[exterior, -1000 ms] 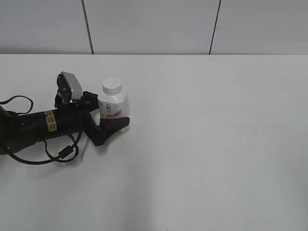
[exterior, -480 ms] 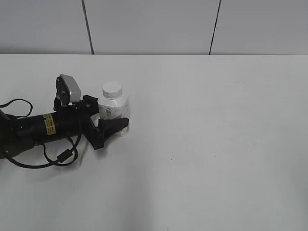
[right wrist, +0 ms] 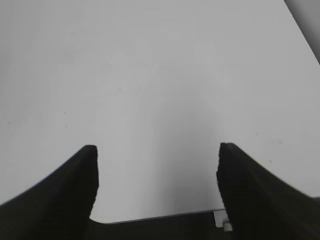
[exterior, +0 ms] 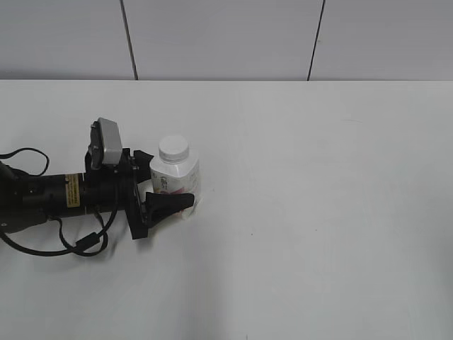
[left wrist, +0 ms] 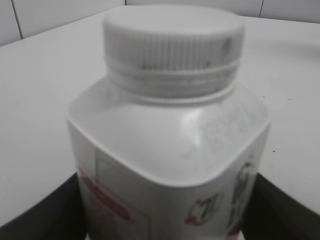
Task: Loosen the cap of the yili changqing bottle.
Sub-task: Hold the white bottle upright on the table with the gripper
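shifted since a second ago: the yili changqing bottle [exterior: 175,181] and the left tool [exterior: 168,188] gripping it, both carried to the right and nearer the camera across the desk [exterior: 318,212].

exterior view: bottle upright on the left part of the desk, held low on its body between the two black fingers of the left tool, one finger behind it and one in front across the pink label. the cap [exterior: 173,148] white, seated square on the neck, nothing touching it. no right arm anywhere in this view.

left wrist view: bottle [left wrist: 170,165] filling the frame, dark fingers [left wrist: 40,215] pressed at both lower sides. ribbed cap [left wrist: 174,42] fully down on the ring below it, no gap showing.

right wrist view: right tool [right wrist: 157,175] spread wide, nothing between its fingers, only bare desk [right wrist: 150,75] beneath.

progress, as judged: bottle secured, the holding half done; the twisting not yet begun, the right tool well away from the cap and yet to reach it, close on it and turn.

count: one bottle, one cap, two tools, of which one loaded and one free.
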Available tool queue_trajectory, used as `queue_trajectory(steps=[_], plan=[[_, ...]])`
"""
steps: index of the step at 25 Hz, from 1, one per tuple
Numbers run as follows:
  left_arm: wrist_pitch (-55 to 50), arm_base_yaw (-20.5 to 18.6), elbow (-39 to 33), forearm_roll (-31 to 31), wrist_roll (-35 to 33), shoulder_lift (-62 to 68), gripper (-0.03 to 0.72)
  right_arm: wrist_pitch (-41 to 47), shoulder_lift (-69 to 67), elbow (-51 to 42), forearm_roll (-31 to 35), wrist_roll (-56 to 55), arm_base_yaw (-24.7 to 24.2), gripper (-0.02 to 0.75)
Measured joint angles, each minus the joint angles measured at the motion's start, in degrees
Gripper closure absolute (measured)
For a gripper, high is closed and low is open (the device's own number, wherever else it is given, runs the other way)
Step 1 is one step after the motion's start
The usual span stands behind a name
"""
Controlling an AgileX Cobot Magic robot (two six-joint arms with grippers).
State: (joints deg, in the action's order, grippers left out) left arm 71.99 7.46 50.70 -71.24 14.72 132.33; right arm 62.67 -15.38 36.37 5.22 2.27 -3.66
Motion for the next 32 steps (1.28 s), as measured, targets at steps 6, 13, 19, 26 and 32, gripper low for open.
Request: queue_trajectory(steps=[6,13,19,26,32], plan=[[0.0,0.0,0.0,-0.35,0.04,-0.06,0.185,3.37,-17.65,10.18,0.0,3.16,0.0,0.155],[0.04,0.0,0.0,-0.3,0.04,-0.06,0.185,6.08,-36.42,24.12,0.28,7.36,0.0,0.155],[0.15,0.0,0.0,-0.3,0.04,-0.06,0.185,6.64,-47.14,32.57,1.41,7.37,1.85,0.155],[0.15,0.0,-0.07,-0.3,0.04,-0.06,0.185,6.91,-59.28,39.92,-0.3,7.37,9.79,0.16],[0.21,0.0,-0.07,-0.36,0.04,-0.06,0.185,6.95,-69.34,48.21,-1.78,7.19,18.27,0.199]])
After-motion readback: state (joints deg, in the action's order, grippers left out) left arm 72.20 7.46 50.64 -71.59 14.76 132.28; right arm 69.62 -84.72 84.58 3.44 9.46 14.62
